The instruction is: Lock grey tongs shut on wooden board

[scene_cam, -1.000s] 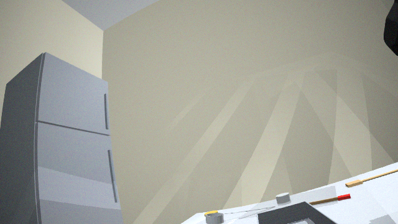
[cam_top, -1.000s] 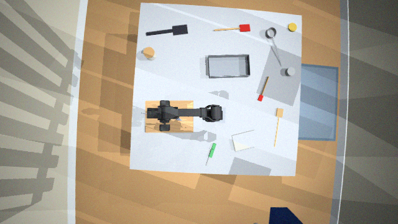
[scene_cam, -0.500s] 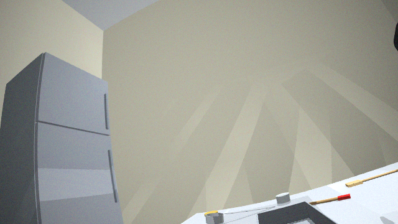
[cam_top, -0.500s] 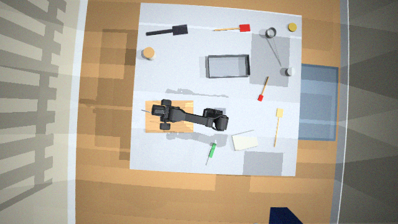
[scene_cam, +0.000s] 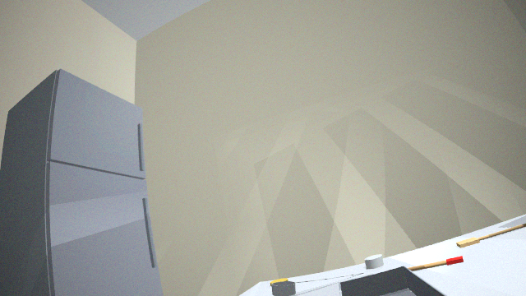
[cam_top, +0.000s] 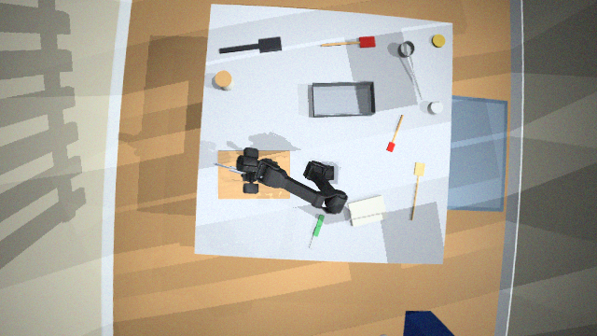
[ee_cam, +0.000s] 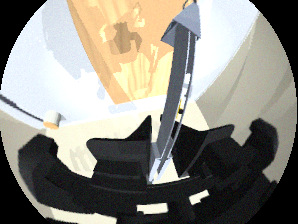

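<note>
My gripper (cam_top: 248,174) (ee_cam: 154,117) is shut on the grey tongs (cam_top: 228,167) (ee_cam: 176,75), above the wooden board (cam_top: 229,190) (ee_cam: 92,25). In the wrist view the two long arms of the tongs run close together from between the fingers to a wider grey end at the top. In the top view only a thin length of the tongs shows, pointing left past the gripper; the rest is hidden under the arm. Whether the hinge is locked cannot be told. The roasting tin (cam_top: 342,84) (scene_cam: 362,284) stands away from the gripper with nothing across it.
An orange-topped jar (cam_top: 223,78) (ee_cam: 52,120) stands beyond the board. A black spatula (cam_top: 270,45) lies at the back. A green-handled tool (cam_top: 319,226) and a cream folded object (cam_top: 367,211) lie near the arm's base. Red-headed brushes and a sieve-like tool lie farther right.
</note>
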You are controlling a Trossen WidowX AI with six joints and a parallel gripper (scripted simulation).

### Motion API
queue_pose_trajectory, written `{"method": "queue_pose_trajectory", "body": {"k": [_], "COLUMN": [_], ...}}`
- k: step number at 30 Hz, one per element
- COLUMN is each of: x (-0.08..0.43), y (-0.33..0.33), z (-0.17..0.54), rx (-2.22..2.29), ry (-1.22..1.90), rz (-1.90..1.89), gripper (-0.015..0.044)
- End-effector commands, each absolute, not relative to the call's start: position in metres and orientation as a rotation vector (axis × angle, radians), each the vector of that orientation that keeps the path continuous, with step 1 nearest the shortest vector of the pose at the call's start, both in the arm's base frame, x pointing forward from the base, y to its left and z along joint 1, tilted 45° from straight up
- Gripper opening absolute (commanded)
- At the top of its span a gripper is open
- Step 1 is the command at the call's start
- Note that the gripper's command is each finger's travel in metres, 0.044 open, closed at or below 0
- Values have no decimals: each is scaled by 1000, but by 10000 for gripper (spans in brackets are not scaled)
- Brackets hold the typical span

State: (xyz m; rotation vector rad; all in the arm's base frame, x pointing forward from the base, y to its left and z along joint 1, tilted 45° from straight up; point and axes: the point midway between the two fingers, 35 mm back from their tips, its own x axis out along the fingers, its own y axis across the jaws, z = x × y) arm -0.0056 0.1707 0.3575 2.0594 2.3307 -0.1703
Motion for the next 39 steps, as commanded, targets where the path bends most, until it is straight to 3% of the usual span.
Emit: {"method": "queue_pose_trajectory", "body": {"k": [1, 26, 39], "x": [-7, -11, -11], "y": [169, 157, 157], "z": [356, 327, 326], "rx": [2056, 1959, 1954], "ry": [2351, 2326, 2322], "rz": [-94, 357, 367], "gripper": [-150, -150, -150]}}
